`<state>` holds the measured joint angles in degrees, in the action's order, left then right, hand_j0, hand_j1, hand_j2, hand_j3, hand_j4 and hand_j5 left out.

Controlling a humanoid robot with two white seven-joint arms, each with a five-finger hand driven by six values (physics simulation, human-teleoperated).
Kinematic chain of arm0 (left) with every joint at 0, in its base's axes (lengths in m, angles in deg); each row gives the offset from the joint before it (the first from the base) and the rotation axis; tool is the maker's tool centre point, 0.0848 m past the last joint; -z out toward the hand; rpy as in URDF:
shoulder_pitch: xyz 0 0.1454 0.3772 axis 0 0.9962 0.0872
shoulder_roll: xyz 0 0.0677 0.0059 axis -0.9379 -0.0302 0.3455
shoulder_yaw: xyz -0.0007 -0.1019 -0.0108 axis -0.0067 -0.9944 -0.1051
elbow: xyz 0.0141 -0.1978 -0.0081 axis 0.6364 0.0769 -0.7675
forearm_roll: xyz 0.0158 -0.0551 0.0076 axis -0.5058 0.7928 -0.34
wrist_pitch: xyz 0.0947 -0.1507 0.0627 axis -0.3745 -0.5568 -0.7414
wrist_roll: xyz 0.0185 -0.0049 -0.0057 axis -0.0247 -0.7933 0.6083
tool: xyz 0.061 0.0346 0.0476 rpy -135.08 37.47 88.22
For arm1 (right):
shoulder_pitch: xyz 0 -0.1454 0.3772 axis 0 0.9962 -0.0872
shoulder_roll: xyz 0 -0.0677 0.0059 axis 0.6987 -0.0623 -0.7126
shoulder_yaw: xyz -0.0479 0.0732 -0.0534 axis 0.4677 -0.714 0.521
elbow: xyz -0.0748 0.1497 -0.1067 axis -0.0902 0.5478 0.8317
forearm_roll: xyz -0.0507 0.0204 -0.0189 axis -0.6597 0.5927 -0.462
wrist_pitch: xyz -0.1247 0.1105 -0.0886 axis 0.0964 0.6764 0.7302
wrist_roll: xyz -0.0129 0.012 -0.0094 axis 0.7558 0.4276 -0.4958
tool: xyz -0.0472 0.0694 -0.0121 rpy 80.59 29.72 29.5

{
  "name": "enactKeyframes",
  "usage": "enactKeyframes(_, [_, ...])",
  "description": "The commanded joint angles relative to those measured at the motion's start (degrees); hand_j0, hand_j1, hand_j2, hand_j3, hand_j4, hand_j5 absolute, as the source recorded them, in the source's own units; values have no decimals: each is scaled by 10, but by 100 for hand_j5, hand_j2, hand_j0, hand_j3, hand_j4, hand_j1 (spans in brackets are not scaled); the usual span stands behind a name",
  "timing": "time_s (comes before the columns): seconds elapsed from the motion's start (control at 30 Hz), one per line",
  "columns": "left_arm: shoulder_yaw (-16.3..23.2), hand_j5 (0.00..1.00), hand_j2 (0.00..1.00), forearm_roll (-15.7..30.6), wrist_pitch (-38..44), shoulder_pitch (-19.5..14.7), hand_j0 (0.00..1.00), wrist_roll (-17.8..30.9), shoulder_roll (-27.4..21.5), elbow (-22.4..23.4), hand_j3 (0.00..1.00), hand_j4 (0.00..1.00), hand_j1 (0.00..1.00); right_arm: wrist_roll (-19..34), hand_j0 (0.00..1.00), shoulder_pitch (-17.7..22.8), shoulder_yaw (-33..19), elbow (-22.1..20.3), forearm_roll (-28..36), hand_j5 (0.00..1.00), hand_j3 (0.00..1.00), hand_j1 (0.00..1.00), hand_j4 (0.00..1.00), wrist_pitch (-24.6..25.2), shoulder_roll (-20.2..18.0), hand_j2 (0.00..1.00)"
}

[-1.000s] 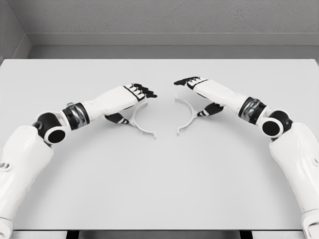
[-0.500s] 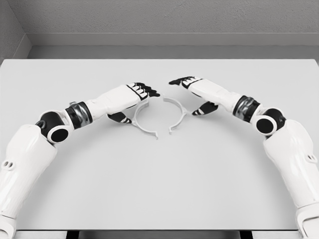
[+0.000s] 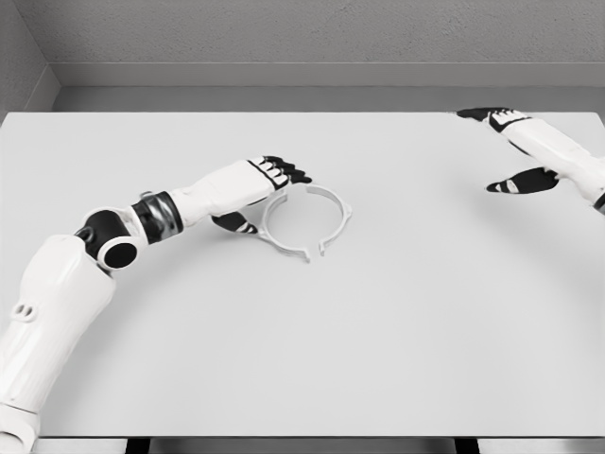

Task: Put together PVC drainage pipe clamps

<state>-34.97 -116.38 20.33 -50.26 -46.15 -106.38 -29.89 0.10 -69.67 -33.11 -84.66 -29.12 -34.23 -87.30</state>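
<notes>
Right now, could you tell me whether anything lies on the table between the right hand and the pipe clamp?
Nothing visible does. Only bare table lies between the right hand, open near the far right edge, and the pipe clamp, which the left hand touches.

Bright, even, diffuse render light; sharp focus throughout, only faint soft shadows, no glare.

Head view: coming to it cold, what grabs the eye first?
The white clamp ring at the table's centre, its two halves not yet meeting, with a small gap at the far side and another toward the camera. The left hand rests against its left edge, while the right hand hangs open far off at the right edge.
</notes>
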Motion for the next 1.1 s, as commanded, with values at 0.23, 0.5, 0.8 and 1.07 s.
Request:
enactKeyframes(0.23, [-2, 100, 100, 4, 1, -1, 100, 5, 8, 1, 100, 100, 100, -3, 100, 161, -124, -129, 198, 100, 100, 100, 100, 2, -69, 100])
enactKeyframes(0.5, [-7, 100, 100, 6, 1, -2, 100, 11, 4, 2, 100, 100, 100, -2, 100, 206, -123, -158, 222, 100, 100, 100, 100, 2, -52, 100])
enactKeyframes(0.8, [-4, 100, 100, 12, 1, 4, 100, 11, 3, -10, 100, 100, 100, -1, 100, 207, -119, -163, 219, 100, 100, 100, 100, 2, -52, 100])
enactKeyframes(1.07, [-3, 100, 100, 15, 1, 6, 100, 11, 1, -24, 100, 100, 100, -2, 100, 210, -119, -161, 220, 100, 100, 100, 100, 2, -51, 100])
